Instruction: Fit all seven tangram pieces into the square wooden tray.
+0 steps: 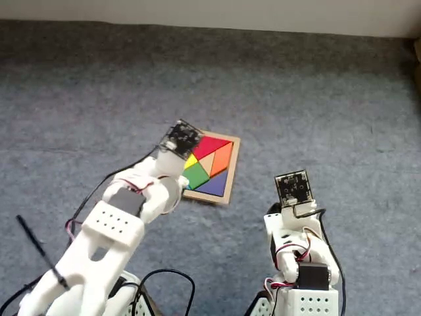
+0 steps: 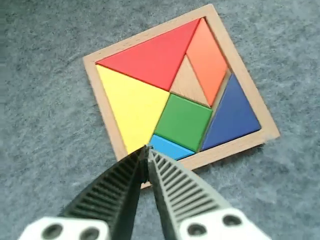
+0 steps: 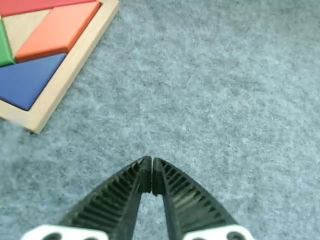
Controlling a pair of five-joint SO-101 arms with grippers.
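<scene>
Grey felt-covered table (image 1: 316,99), with a pale strip of wall (image 1: 197,12) along the far edge. Dark cables (image 1: 164,283) loop on the felt near the arm bases.

The square wooden tray (image 2: 150,36) lies flat near the middle of the table, turned slightly askew. All seven pieces sit inside it:
- the red triangle (image 2: 155,55) and the yellow triangle (image 2: 131,105) share a long edge
- the orange parallelogram (image 2: 206,60) is against one rim
- the bare-wood triangle (image 2: 189,82) is wedged between the red and the orange
- the green square (image 2: 184,121) is in the middle
- the dark blue triangle (image 2: 231,117) fills a corner
- the light blue triangle (image 2: 170,148) is tucked along the rim beside the green

The pieces look flush, with a slim gap beside the dark blue triangle and none riding up. I judge the puzzle complete.

The left hand (image 2: 146,150) is clenched and holds nothing. Its tips meet over the tray's rim, just beside the light blue triangle. That reads as a pressing or nudging pose rather than a grasp, probably to seat that last small piece. In the high view the left arm (image 1: 112,224) reaches over the tray's left side and hides part of it.

The right hand (image 3: 151,161) is also clenched and empty. It is above bare felt, near the tray corner that holds the dark blue triangle but apart from it. The right arm (image 1: 299,263) is tucked back, likely parked so it keeps out of the left arm's way.

Nothing else lies on the felt around the tray, and nothing stands between either hand and it.
</scene>
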